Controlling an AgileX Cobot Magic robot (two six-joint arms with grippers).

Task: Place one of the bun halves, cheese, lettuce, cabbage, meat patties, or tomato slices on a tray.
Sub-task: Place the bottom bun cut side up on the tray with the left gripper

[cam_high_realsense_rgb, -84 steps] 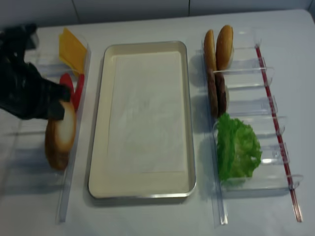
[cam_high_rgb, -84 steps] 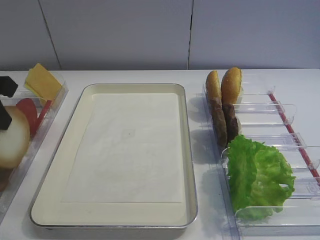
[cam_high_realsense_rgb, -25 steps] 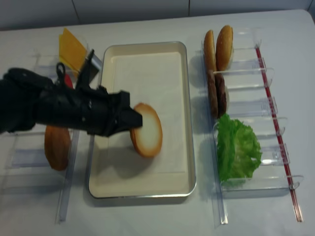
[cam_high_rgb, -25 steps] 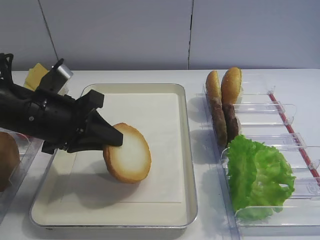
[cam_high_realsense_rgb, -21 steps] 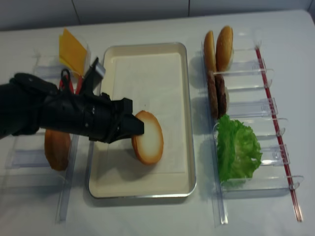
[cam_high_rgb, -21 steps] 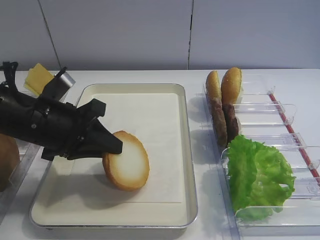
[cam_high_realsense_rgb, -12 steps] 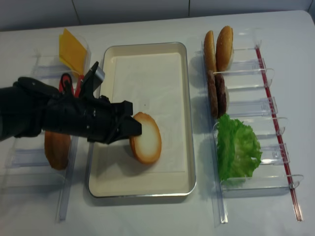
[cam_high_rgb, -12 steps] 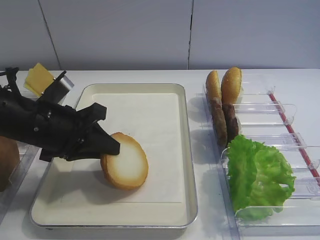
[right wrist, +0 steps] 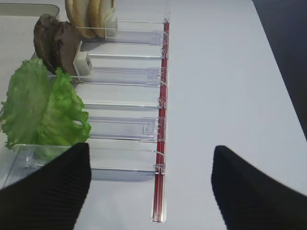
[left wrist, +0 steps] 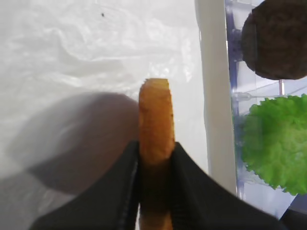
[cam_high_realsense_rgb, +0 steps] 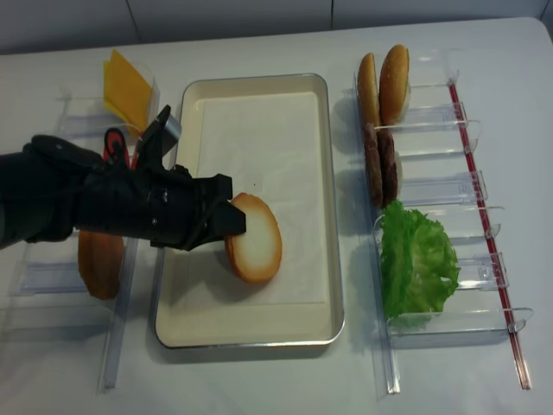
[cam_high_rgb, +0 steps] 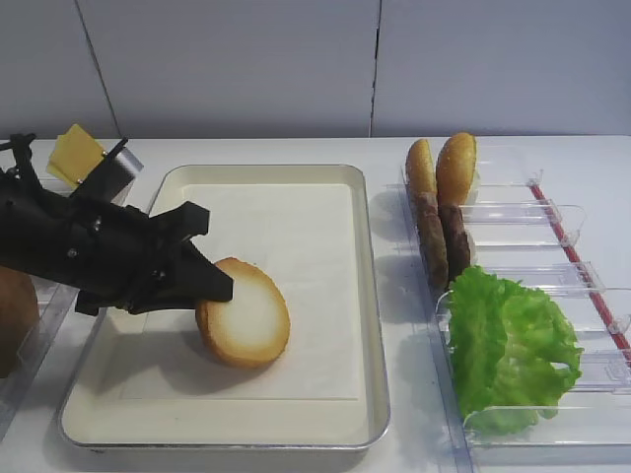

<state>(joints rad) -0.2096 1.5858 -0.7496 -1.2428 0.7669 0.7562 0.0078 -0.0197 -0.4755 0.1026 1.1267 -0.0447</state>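
Golden-rimmed bun half (cam_high_rgb: 243, 326) stands tilted on the tray (cam_high_rgb: 369, 296) liner, clamped edgewise by the closed left end effector (cam_high_rgb: 205, 287); right end effector (right wrist: 148, 184) spread open, holding nothing.

Four views: two fixed overhead, two riding the wrists.

One exterior high camera looks from the front at a shallow downward angle, taking in the tray (cam_high_rgb: 370, 296), the tabletop (cam_high_rgb: 582, 177) and the wall behind. The realsense looks more steeply down on the same tray and both rows of bins. The left wrist camera sits very close, facing along its jaws at the bun half (left wrist: 156, 120) seen edge-on. The right wrist camera looks down on the lettuce (right wrist: 43, 110), which both high views share.
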